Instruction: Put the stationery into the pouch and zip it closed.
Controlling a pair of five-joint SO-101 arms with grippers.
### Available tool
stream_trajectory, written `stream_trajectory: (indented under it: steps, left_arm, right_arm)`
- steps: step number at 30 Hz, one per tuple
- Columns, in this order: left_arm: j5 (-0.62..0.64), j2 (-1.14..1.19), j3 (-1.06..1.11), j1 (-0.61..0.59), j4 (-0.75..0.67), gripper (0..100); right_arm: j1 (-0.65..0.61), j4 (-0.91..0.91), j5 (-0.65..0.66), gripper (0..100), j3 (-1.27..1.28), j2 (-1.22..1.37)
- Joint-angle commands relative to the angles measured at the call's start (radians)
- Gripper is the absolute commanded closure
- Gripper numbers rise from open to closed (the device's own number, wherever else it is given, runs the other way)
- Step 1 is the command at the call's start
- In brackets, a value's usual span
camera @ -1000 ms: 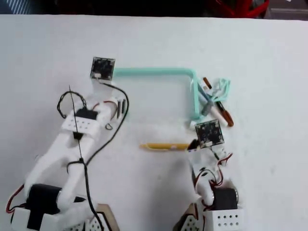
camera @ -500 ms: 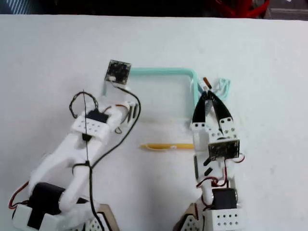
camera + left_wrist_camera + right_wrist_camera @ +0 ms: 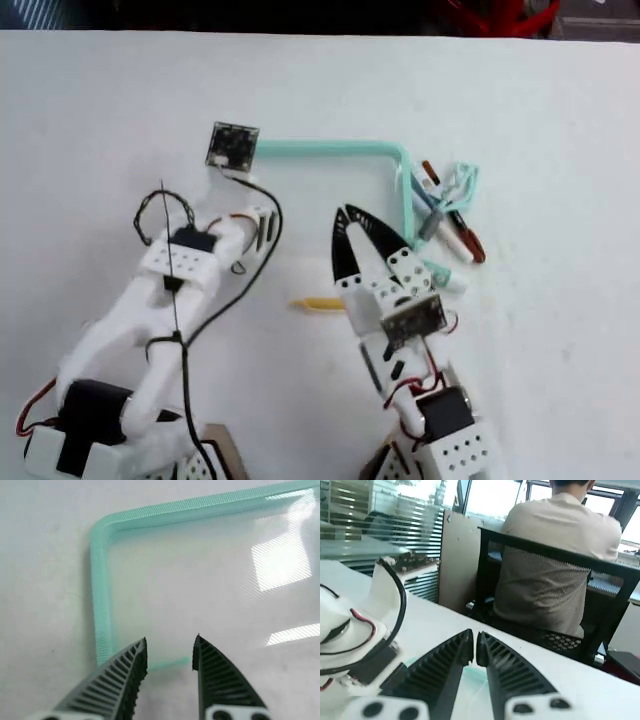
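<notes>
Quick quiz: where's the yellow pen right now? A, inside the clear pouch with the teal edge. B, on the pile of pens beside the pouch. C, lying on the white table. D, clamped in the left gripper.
C: the yellow pen lies flat on the white table, outside the teal-edged clear pouch, one end hidden by the right arm; the left gripper is open at the pouch's corner.

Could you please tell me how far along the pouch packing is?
Done: nothing; the clear teal-edged pouch looks empty. In hand: nothing; the left gripper is open at the pouch corner, the right gripper shut and empty. Left: the yellow pen, the pens beside the pouch, zipping.
</notes>
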Motion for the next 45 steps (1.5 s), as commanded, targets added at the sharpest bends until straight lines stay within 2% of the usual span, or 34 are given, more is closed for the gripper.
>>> stream_trajectory:
  steps: [1, 4, 7, 11, 13, 16, 20, 26, 31, 36, 40, 45]
  left_arm:
    - [0.014, -0.002, -0.018, -0.005, -0.020, 84]
    - [0.094, -0.005, -0.020, 0.015, -0.020, 84]
    - [0.155, -0.007, -0.025, 0.039, -0.020, 83]
    - [0.152, -0.008, -0.026, 0.087, -0.020, 83]
    - [0.118, -0.008, -0.026, 0.099, -0.021, 83]
    - [0.051, -0.001, -0.020, 0.148, -0.081, 84]
    - [0.046, 0.001, -0.017, 0.202, -0.176, 84]
    - [0.035, -0.008, -0.020, 0.214, -0.126, 84]
    - [-0.132, -0.008, -0.023, 0.222, -0.091, 83]
    - [-0.175, -0.010, -0.026, 0.180, -0.100, 83]
    - [-0.172, -0.010, -0.052, 0.111, -0.098, 84]
    - [0.040, -0.010, -0.086, -0.062, -0.112, 84]
  right_arm:
    - [0.050, -0.021, 0.002, 96.9, -0.110, 0.156]
    - [0.107, 0.019, 0.000, 97.1, -0.287, 0.371]
    - [0.165, 0.054, -0.074, 97.0, -0.436, 0.633]
    - [0.232, 0.054, -0.199, 96.7, -0.546, 0.920]
    - [0.248, 0.058, -0.222, 96.6, -0.591, 1.012]
    - [0.278, 0.064, -0.230, 91.3, -0.615, 1.058]
    - [0.335, 0.064, -0.232, 82.7, -0.614, 1.066]
    - [0.357, 0.062, -0.232, 88.2, -0.603, 1.069]
    - [0.357, 0.062, -0.235, 89.0, -0.586, 1.070]
    - [0.404, 0.125, -0.404, 89.0, -0.591, 1.072]
    - [0.432, 0.183, -0.443, 88.9, -0.608, 1.087]
    - [0.427, 0.260, -0.443, 88.9, -0.747, 1.296]
